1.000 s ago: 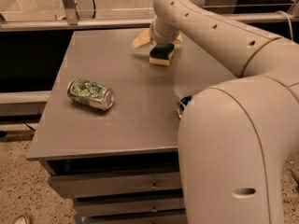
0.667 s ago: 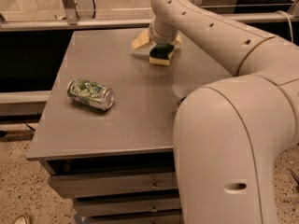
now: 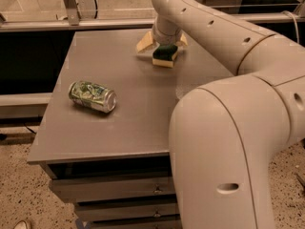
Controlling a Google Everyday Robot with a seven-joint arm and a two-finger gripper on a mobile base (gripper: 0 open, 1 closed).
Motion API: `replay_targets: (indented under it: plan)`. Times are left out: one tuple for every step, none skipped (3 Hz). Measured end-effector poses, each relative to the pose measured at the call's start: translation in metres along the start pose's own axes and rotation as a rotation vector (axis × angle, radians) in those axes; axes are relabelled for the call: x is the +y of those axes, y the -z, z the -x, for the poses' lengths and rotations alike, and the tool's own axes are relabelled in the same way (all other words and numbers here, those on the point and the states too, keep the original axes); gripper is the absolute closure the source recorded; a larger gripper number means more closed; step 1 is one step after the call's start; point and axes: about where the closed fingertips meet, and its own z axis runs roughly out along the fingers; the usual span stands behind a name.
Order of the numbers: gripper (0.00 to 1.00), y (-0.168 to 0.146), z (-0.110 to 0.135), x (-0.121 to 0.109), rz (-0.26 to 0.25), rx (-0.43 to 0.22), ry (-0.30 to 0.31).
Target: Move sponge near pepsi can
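Observation:
The sponge (image 3: pixel 165 55), dark green on top with a pale yellow base, lies at the far middle of the grey table (image 3: pixel 119 123). My gripper (image 3: pixel 161 46) reaches down over it from behind. Its tan fingers (image 3: pixel 145 43) are spread to either side of the sponge, with the left fingertip standing clear of the sponge's edge. The pepsi can is hidden behind my arm's large white elbow (image 3: pixel 224 142) at the right of the table.
A green and silver patterned can (image 3: pixel 92 96) lies on its side at the table's left. Drawers (image 3: pixel 114 187) sit under the tabletop. A metal rail and frame (image 3: pixel 71 6) run behind the table's far edge.
The arm's elbow has swung left and forward and now covers the small blue patch seen at the table's right a second ago. The sponge and gripper have stayed put.

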Motion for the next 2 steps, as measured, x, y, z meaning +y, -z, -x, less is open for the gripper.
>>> replay_targets:
  plan:
    - [0.0, 0.003, -0.0013, 0.0005, -0.015, 0.026, 0.008]
    - [0.15, -0.0001, -0.0052, 0.0035, -0.016, 0.053, 0.009]
